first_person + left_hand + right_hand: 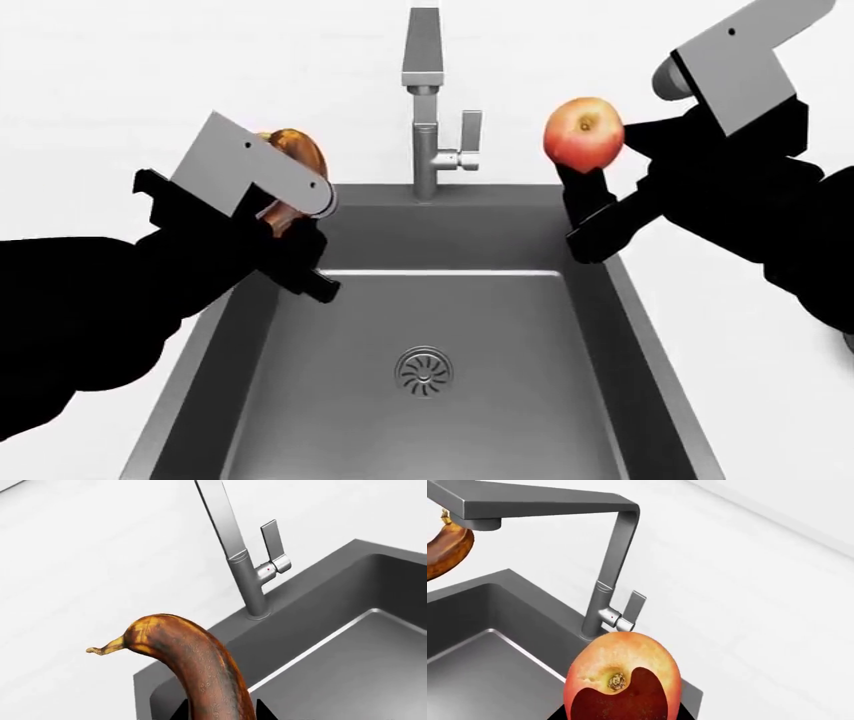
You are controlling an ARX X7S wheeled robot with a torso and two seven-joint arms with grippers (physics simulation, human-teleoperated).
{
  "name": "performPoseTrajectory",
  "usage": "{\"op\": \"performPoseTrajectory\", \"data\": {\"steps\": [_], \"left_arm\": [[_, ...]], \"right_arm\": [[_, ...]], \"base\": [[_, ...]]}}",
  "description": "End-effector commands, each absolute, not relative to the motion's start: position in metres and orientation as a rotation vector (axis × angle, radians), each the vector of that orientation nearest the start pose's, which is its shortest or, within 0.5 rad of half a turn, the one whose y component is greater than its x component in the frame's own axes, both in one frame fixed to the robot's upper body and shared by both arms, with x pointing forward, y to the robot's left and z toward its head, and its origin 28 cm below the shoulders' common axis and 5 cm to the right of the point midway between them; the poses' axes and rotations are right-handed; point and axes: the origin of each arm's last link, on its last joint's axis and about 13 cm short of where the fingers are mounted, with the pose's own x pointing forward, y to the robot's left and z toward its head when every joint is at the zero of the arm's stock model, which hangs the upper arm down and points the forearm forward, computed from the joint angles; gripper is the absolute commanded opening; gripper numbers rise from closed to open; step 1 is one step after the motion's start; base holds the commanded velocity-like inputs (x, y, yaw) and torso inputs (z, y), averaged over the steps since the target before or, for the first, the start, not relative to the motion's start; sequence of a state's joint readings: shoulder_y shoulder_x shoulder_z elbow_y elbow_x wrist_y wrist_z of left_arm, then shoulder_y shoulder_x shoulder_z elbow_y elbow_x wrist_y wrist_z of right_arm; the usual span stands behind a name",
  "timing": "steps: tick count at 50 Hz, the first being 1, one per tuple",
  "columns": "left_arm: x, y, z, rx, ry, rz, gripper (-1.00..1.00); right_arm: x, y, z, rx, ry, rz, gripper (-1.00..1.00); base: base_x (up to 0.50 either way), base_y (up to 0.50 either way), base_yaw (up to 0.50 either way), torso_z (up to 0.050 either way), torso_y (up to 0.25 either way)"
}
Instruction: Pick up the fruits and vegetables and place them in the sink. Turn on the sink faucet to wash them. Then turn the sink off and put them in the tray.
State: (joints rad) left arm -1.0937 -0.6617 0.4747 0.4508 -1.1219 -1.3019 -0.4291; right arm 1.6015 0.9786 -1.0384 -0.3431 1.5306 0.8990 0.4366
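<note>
The left gripper (287, 240) clamps the brown-orange curved banana (291, 165) over the dark grey recessed sink's (334, 320) back left corner, while the right gripper's (587, 205) jaws hold the red-and-yellow round apple (583, 133) above its back right corner.

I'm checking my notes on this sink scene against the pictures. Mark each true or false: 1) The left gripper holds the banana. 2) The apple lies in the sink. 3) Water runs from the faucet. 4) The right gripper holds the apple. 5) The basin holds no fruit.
1) True: the left gripper is shut on the banana.
2) False: the apple is held in the air beside the sink's right rim.
3) False: no water shows at the faucet.
4) True: the right gripper grips it.
5) True: only the drain shows in the basin.
</note>
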Motion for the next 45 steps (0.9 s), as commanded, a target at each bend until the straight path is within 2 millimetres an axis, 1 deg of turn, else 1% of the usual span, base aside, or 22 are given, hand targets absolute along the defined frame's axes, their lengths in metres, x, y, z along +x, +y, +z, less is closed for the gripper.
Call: {"op": "performPoseTrajectory", "data": {"steps": [1, 11, 14, 19, 25, 31, 35, 45], "left_arm": [[0.258, 0.225, 0.253, 0.461, 0.175, -0.38, -1.0], [0.271, 0.197, 0.227, 0.551, 0.247, -0.474, -1.0], [0.272, 0.191, 0.224, 0.586, 0.278, -0.531, -1.0], [0.279, 0.181, 0.22, 0.655, 0.337, -0.615, -1.0], [0.29, 0.174, 0.211, 0.7, 0.398, -0.686, -1.0], [0.291, 0.168, 0.205, 0.742, 0.437, -0.778, -1.0], [0.296, 0.167, 0.197, 0.745, 0.476, -0.776, -1.0], [0.305, 0.166, 0.17, 0.767, 0.563, -0.743, -1.0]], "right_arm": [[0.25, -0.155, 0.319, -0.415, 0.133, 0.39, -1.0], [0.248, -0.152, 0.326, -0.428, 0.111, 0.404, -1.0], [0.247, -0.152, 0.328, -0.434, 0.105, 0.404, -1.0], [0.245, -0.151, 0.331, -0.439, 0.092, 0.401, -1.0], [0.244, -0.151, 0.334, -0.45, 0.077, 0.396, -1.0], [0.244, -0.151, 0.333, -0.449, 0.076, 0.392, -1.0], [0.244, -0.15, 0.334, -0.449, 0.074, 0.394, -1.0], [0.243, -0.15, 0.334, -0.447, 0.073, 0.395, -1.0]], "base": [[0.0, 0.0, 0.0, 0.0, 0.0], [0.0, 0.0, 0.0, 0.0, 0.0], [0.0, 0.0, 0.0, 0.0, 0.0], [0.0, 0.0, 0.0, 0.0, 0.002], [0.0, 0.0, 0.0, 0.0, 0.0], [0.0, 0.0, 0.0, 0.0, 0.0], [0.0, 0.0, 0.0, 0.0, 0.0], [0.0, 0.0, 0.0, 0.0, 0.0]]}}
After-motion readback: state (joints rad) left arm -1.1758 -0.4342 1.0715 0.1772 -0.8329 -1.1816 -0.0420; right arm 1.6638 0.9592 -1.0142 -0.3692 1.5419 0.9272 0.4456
